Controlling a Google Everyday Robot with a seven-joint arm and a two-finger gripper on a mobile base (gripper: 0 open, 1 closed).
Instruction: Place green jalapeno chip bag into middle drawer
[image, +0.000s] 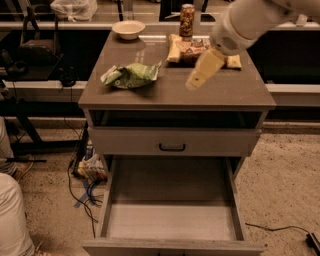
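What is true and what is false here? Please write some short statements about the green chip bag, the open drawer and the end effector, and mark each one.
1. The green jalapeno chip bag lies on the cabinet top. True.
2. The middle drawer is pulled out. True.
3. The end effector is holding the green bag. False: it hovers over the cabinet top to the right of the bag, apart from it.
4. The can stands inside the bowl. False: the can stands near the back edge of the top, to the right of the bowl.
5. The drawer front with the black handle is closed. True.
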